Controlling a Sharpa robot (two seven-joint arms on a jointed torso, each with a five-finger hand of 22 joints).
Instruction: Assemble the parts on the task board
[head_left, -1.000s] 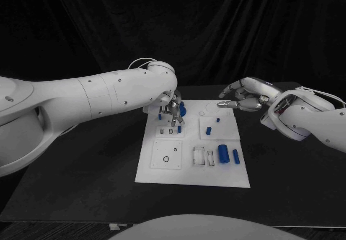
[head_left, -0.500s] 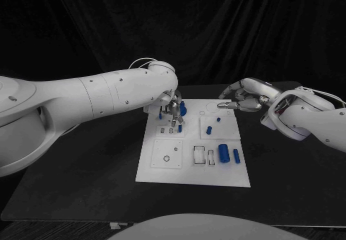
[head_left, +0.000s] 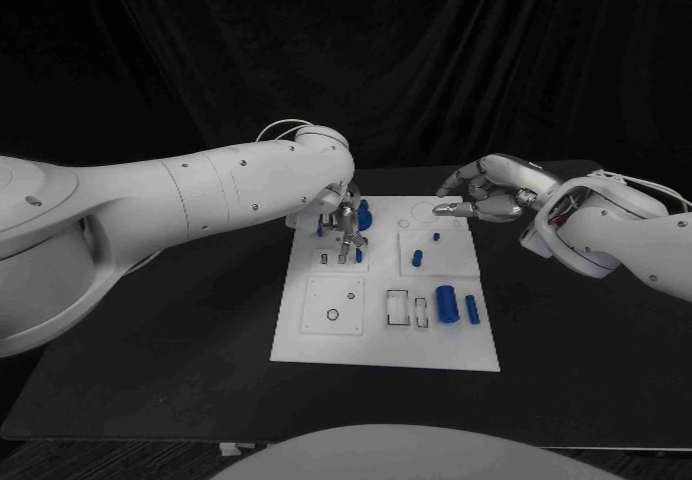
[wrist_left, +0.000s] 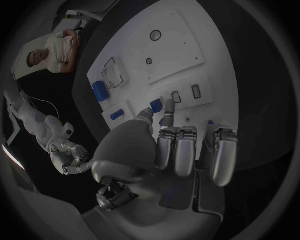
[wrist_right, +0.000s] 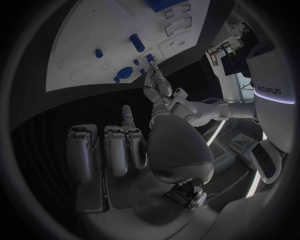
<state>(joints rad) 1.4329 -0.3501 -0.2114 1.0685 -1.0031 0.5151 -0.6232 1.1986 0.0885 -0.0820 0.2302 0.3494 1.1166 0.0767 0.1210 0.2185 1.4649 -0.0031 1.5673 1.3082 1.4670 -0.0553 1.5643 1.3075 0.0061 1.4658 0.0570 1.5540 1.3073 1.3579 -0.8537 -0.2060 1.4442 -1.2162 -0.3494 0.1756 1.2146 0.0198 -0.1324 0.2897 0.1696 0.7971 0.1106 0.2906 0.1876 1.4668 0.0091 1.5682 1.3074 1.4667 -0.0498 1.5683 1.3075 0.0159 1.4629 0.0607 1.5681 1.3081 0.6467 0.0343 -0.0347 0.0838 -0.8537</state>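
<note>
**Left hand low over the board's far corner, right hand hanging back**

The left hand (head_left: 343, 222) is seen down at the far left part of the task board (head_left: 332, 345), its fingertips (wrist_left: 169, 105) lowered among the small blue parts there. A blue part (wrist_left: 155, 105) is seen right at the thumb and fingertip in the left wrist view; whether it is actually pinched cannot be told, since the contact is too small to read. Just beyond the hand, a wide, round blue piece (head_left: 365, 212) is found lying on the board.

The right hand (head_left: 483, 195) is held above the tabletop (head_left: 173, 340) at the board's far right corner, fingers curled inward with nothing in them, apart from the board's surface.

Between the two hands, two small blue pieces (head_left: 418, 259) are seen on the board's upper right panel. Nearer the robot than either hand, a thick blue cylinder (head_left: 449, 306) and a slimmer blue bar (head_left: 473, 309) are laid side by side, just beside two empty rectangular slots (head_left: 398, 307). A round recess (head_left: 333, 316) is marked on the panel below the left hand.
</note>
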